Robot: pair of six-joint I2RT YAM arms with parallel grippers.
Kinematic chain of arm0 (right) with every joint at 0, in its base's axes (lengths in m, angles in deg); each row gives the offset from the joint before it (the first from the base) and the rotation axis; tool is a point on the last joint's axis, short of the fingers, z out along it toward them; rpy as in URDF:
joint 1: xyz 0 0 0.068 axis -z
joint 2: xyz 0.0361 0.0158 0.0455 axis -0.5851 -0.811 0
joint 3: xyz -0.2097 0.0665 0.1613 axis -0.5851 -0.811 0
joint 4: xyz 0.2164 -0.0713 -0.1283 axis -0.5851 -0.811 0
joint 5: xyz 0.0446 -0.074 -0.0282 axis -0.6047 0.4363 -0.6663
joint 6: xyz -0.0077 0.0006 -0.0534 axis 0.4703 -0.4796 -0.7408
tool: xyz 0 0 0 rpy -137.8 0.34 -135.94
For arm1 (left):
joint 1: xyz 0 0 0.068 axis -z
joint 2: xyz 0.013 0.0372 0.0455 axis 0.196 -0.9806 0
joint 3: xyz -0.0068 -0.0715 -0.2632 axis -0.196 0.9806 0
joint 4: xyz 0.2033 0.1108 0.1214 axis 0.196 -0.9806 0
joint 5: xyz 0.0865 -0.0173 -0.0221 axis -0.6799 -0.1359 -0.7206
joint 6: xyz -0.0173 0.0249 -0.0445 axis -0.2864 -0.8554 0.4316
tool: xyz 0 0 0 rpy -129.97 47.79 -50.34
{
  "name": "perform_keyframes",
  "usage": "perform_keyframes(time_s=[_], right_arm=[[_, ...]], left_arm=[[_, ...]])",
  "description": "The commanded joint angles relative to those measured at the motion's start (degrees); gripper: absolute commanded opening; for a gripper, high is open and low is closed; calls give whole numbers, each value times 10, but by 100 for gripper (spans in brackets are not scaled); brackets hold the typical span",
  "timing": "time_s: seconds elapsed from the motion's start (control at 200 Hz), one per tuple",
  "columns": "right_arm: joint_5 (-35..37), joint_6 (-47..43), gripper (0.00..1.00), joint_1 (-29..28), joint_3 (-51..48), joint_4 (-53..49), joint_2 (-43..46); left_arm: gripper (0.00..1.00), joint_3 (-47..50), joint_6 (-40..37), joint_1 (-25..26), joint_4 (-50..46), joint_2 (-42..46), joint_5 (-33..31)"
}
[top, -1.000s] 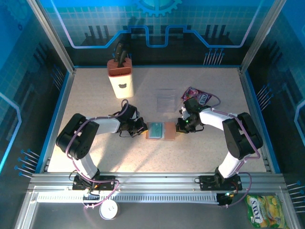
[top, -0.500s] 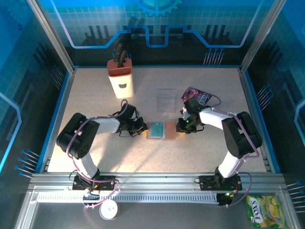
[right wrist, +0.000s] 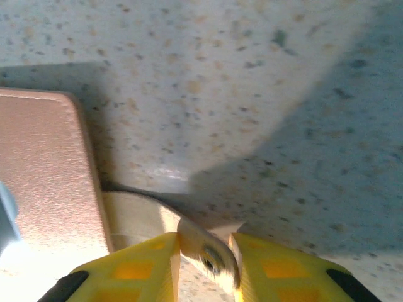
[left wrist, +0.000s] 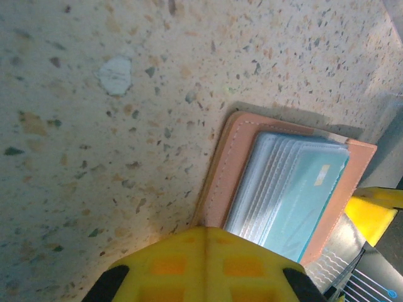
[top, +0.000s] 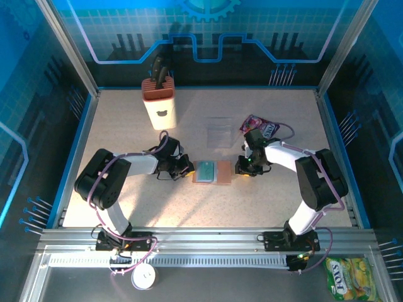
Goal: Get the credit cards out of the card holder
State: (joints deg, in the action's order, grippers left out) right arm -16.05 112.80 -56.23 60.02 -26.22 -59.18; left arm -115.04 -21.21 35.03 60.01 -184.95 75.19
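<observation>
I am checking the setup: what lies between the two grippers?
The open card holder, teal credit cards inside, lies between left gripper and right gripper, seen in the top view.

card holder [top: 214, 172] hemmed between left tool [top: 187, 170] and right tool [top: 240, 168], bare table [top: 208, 207] nearside, knife block [top: 159, 107] far-left, purple packet [top: 259, 126] far-right

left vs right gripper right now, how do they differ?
Left gripper is shut; right gripper has its jaws parted. Left gripper sits at one end of the card holder; right gripper straddles the snap tab at the opposite end. Both sit low beside the holder.
</observation>
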Motion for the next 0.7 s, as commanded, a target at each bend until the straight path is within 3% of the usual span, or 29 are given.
perform_keyframes(time_s=[0.0,0.695], right_arm=[[63,4,30,14,12,-60,11],[103,-17,30,5,41,-100,-23]], left_arm=[[0,-8,-16,-7,-55,-1,-21],[0,-28,-22,4,-71,-2,-13]])
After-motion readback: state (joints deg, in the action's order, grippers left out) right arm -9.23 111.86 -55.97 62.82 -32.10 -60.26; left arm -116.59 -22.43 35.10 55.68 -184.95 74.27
